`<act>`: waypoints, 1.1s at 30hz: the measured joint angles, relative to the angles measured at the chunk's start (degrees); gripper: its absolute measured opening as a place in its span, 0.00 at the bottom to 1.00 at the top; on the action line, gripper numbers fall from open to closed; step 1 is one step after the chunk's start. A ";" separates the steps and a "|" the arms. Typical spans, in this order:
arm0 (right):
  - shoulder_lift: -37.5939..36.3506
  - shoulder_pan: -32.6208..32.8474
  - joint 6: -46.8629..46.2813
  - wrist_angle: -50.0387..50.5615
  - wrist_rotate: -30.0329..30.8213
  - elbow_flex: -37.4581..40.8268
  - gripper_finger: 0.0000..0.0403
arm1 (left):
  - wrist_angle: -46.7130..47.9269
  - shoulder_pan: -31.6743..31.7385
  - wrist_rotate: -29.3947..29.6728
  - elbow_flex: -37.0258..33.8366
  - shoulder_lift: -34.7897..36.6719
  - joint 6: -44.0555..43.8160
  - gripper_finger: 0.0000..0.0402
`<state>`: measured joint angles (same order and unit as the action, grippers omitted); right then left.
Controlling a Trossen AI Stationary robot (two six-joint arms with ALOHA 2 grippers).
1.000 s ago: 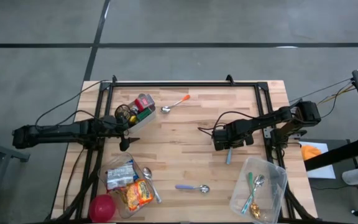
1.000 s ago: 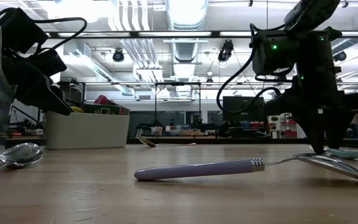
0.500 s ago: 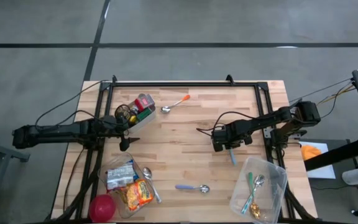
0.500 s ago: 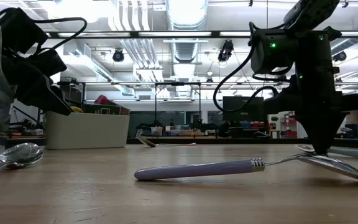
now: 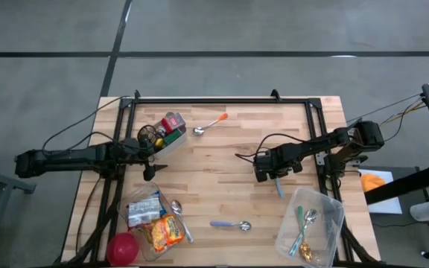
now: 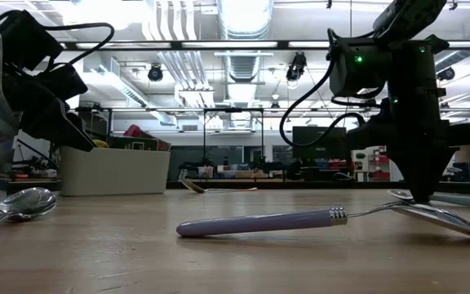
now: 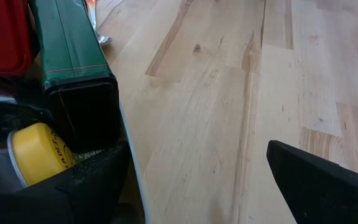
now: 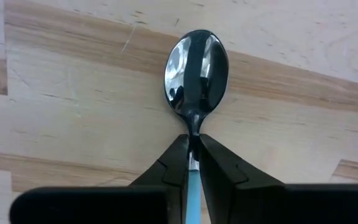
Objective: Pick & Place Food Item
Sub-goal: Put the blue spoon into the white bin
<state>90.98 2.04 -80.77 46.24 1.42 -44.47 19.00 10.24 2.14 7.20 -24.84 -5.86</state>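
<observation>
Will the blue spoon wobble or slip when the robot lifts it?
Probably stiff: the blue spoon has a shiny metal bowl. It might pivot, since the right gripper pinches only its thin neck. The smooth surface could let it slip.

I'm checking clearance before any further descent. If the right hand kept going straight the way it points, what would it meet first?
The right hand points straight down, shut on the blue-handled spoon, which appears to lie on the wooden table. So it would likely press the spoon against the tabletop almost at once.
</observation>
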 joint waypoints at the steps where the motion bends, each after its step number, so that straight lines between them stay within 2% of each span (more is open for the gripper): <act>1: -0.01 0.00 0.03 -0.01 0.03 -0.03 0.07 | 0.00 0.00 0.00 0.00 0.00 0.01 0.95; 10: -0.07 -0.01 1.89 0.73 0.65 -1.26 0.07 | 0.00 0.00 -0.01 0.00 0.00 0.01 0.95; 17: -0.59 -0.02 5.82 4.02 1.25 -5.60 0.07 | 0.01 0.00 0.01 0.00 0.00 -0.01 0.95; 23: -1.76 0.06 10.80 10.71 3.53 -14.25 0.07 | 0.01 0.00 0.00 0.00 0.00 0.00 0.95; 33: -3.85 3.20 19.62 22.08 3.02 -36.17 0.07 | 0.02 0.00 -0.01 0.02 0.02 0.01 0.95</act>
<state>87.13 5.25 -61.15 68.32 4.44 -80.64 19.03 10.24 2.13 7.22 -24.82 -5.85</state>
